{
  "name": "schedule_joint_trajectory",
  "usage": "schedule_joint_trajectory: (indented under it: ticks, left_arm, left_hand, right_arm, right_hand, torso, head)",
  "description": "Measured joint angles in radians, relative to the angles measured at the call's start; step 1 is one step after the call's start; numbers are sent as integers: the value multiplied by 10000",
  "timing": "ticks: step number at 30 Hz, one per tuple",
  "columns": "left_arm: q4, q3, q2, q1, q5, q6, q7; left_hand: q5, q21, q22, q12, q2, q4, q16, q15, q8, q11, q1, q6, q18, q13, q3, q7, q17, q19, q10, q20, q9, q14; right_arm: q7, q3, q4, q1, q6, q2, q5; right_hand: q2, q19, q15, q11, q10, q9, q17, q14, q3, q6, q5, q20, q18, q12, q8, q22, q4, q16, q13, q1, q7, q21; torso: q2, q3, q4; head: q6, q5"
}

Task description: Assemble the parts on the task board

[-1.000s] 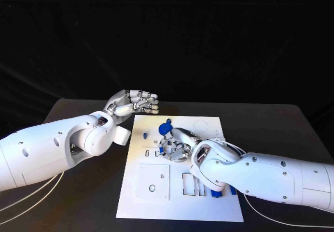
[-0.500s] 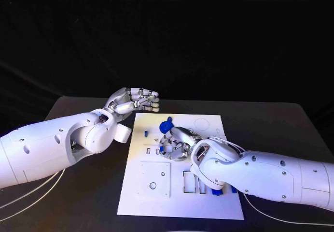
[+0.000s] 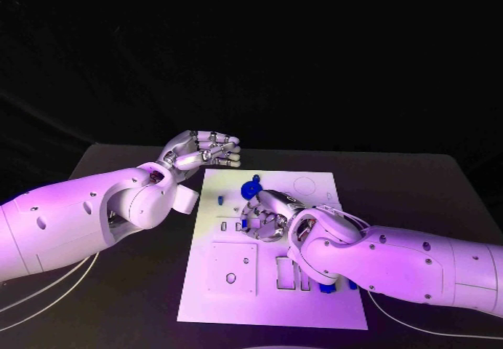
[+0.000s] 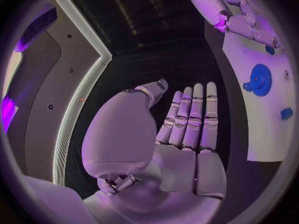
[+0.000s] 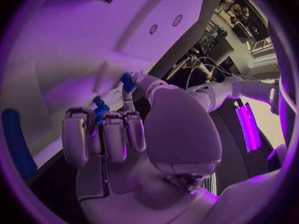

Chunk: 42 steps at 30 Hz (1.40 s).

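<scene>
The left hand (image 3: 201,151) is up in the air by the far left corner of the task board (image 3: 236,305), just where it was a moment ago. It holds nothing. In the left wrist view its fingers (image 4: 190,117) lie straight and close side by side, so it is an empty hand that is just waiting.

The blue gear (image 3: 249,190) sits near the far end of the board and has not moved.

The right hand (image 3: 268,217) has stayed over the middle of the board, by the small slots. It has hardly moved, maybe a tiny bit. Its fingers (image 5: 106,134) are curled, and a small blue part (image 5: 100,110) is tucked behind them, with its tip well above the board. I think the hand is still just holding this part. The job looks far from done.

More blue parts (image 3: 326,288) wait at the near right of the board.
</scene>
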Motion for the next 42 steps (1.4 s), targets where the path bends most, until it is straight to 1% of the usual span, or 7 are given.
schedule_joint_trajectory:
  ticks: [6,8,18,29,32,37,42]
  left_arm:
    - [-4,0,2,0,0,4,-5]
    - [-6,0,2,0,0,5,-6]
    - [-15,0,2,0,0,11,-13]
    - [-26,0,5,0,0,20,-26]
    - [-35,0,5,-1,0,25,-34]
    - [-48,-1,6,-1,0,32,-47]
    - [-62,-1,10,-1,0,37,-57]
  left_hand:
    - [0,0,0,0,0,0,0,0,0,0,0,0,1,0,0,0,-1,0,0,0,0,0]
    - [0,0,0,0,0,0,0,0,0,0,0,0,0,0,0,0,0,0,0,0,0,0]
    - [0,0,0,0,0,0,0,0,0,0,0,0,1,0,0,0,-2,0,0,0,0,0]
    - [0,0,-20,-49,40,0,-45,0,0,0,-40,0,0,0,0,0,31,0,0,0,0,0]
    - [0,0,-20,-48,40,0,-44,0,0,0,-40,0,0,0,0,0,31,0,0,0,0,0]
    - [0,0,-20,-48,40,0,-45,0,0,0,-40,0,1,0,0,0,30,0,0,0,0,0]
    - [0,0,-20,-47,40,0,-44,0,0,0,-40,0,0,0,0,0,30,0,0,0,0,0]
  right_arm:
    - [-17,0,-13,-4,0,6,-48]
    - [-20,-2,-15,-7,0,6,-57]
    - [-33,-11,-42,-19,22,3,-74]
    - [-49,-21,-58,-31,75,3,-76]
    - [-51,-21,-58,-32,76,4,-76]
    - [-44,-24,-57,-34,69,4,-65]
    - [-1,-24,-32,-35,9,-13,-46]
  right_hand:
    - [-122,0,0,0,0,140,-1,0,0,-58,-15,0,0,-38,-8,0,0,0,0,-121,-15,-37]
    - [-131,0,0,0,0,156,-1,0,0,-151,-15,0,0,-102,-56,-1,0,0,-1,-131,50,-81]
    - [-274,-1,0,2,-3,82,-2,0,-56,-346,-10,1,0,-154,-137,-1,0,0,-1,-274,140,-124]
    - [-379,-1,77,72,-1,39,-3,-1,-152,-533,-9,1,0,-248,-246,-2,41,0,-1,-379,213,-161]
    - [-399,-22,76,135,-9,24,-3,-1,-194,-601,-10,22,0,-300,-282,-3,83,0,-1,-399,241,-201]
    - [-632,-22,165,200,-17,-27,-3,17,-603,-864,-10,98,-1,-513,-417,-3,263,0,-2,-632,311,-243]
    - [-670,-1,165,237,14,-40,-4,17,-1197,-1064,-10,149,0,-721,-476,-3,502,0,-1,-669,354,-308]
  torso:
    - [0,0,1]
    - [0,0,1]
    - [-1,-5,1]
    - [-3,-9,1]
    - [-3,-8,1]
    - [-2,-8,1]
    - [-2,-9,1]
  head:
    - [-6,11]
    - [-7,12]
    - [-16,15]
    - [-23,12]
    - [-27,10]
    - [-29,3]
    - [-28,3]
